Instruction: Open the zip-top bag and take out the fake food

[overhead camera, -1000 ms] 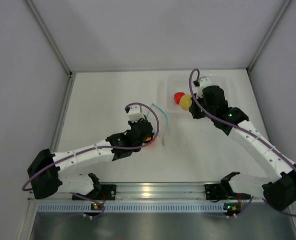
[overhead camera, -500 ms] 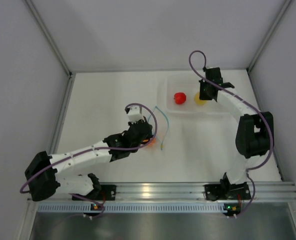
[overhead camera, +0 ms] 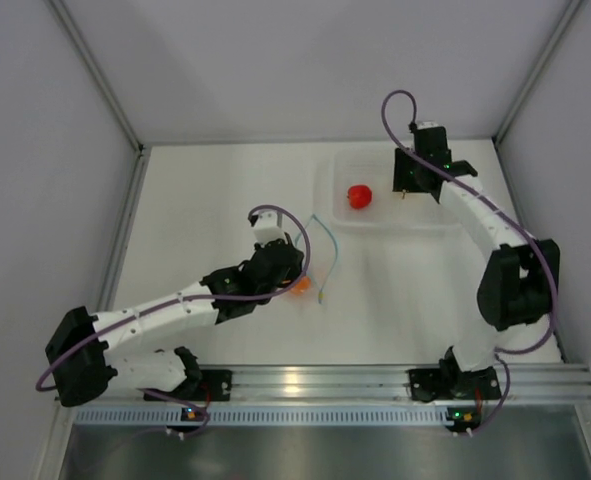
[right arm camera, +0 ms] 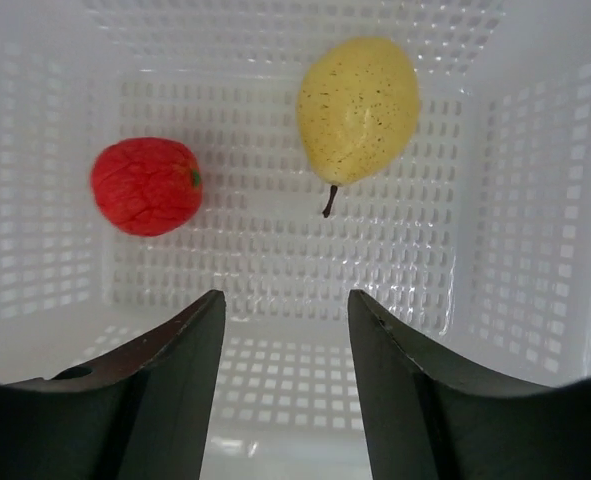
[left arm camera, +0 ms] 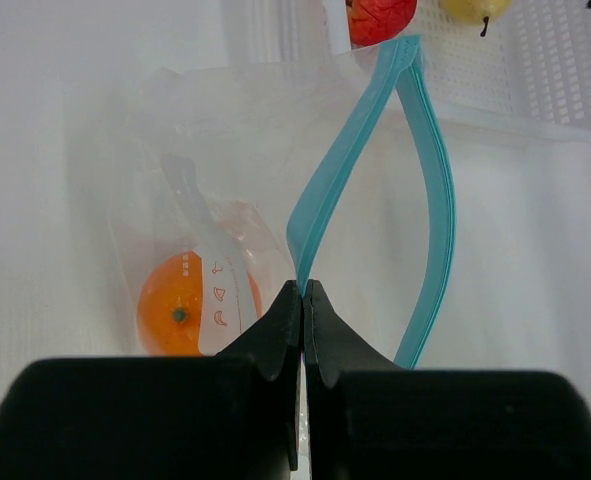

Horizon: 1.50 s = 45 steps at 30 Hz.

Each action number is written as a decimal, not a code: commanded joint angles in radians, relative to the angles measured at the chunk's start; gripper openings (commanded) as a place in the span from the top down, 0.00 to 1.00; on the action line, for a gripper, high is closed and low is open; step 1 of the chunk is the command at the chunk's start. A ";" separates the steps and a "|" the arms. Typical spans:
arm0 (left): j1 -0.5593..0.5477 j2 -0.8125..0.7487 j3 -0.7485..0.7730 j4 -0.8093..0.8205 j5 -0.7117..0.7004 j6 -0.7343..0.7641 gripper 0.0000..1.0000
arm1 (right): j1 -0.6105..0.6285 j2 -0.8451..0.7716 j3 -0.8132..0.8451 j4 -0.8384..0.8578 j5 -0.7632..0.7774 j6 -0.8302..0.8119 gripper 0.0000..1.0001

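Right wrist view: right gripper (right arm camera: 285, 310), jaws spread, empty, over the perforated tray (right arm camera: 535, 200), which holds the yellow pear (right arm camera: 360, 110) and red fruit (right arm camera: 145, 186), apart. Left gripper (left arm camera: 303, 300): pressed together on the zip-top bag (left arm camera: 125, 150) at its blue zip strip (left arm camera: 345, 170) (mouth gaping). Orange fruit (left arm camera: 175, 320): inside the bag. Removal step, one item left; next move likely calls for the right arm entering the mouth.

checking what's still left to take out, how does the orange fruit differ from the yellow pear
The orange fruit is round and lies inside the zip-top bag; the yellow pear is elongated with a stem and lies in the white tray. The orange fruit shows through plastic; the yellow pear lies bare. Both are small fake fruits.
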 commanded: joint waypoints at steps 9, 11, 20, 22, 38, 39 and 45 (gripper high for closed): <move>0.030 -0.005 0.047 0.014 0.046 -0.067 1.00 | 0.384 -0.682 -0.468 0.203 -0.209 0.126 0.67; 0.029 0.008 0.056 0.016 0.062 -0.092 1.00 | 0.470 -0.719 -0.551 0.264 -0.205 0.174 0.70; 0.027 0.103 0.157 0.023 0.201 -0.208 1.00 | 0.587 -0.709 -0.550 0.276 -0.157 0.195 0.73; 0.027 0.113 0.156 0.058 0.230 -0.237 1.00 | 0.590 -0.700 -0.556 0.272 -0.128 0.194 0.73; 0.030 -0.102 -0.111 0.123 0.183 -0.322 1.00 | 0.716 -0.459 -0.445 0.122 0.128 0.192 0.71; 0.033 -0.108 -0.122 0.123 0.189 -0.327 1.00 | 0.725 -0.447 -0.447 0.125 0.139 0.195 0.71; 0.035 -0.130 -0.159 0.123 0.214 -0.333 1.00 | 0.789 -0.371 -0.471 0.173 0.095 0.218 0.65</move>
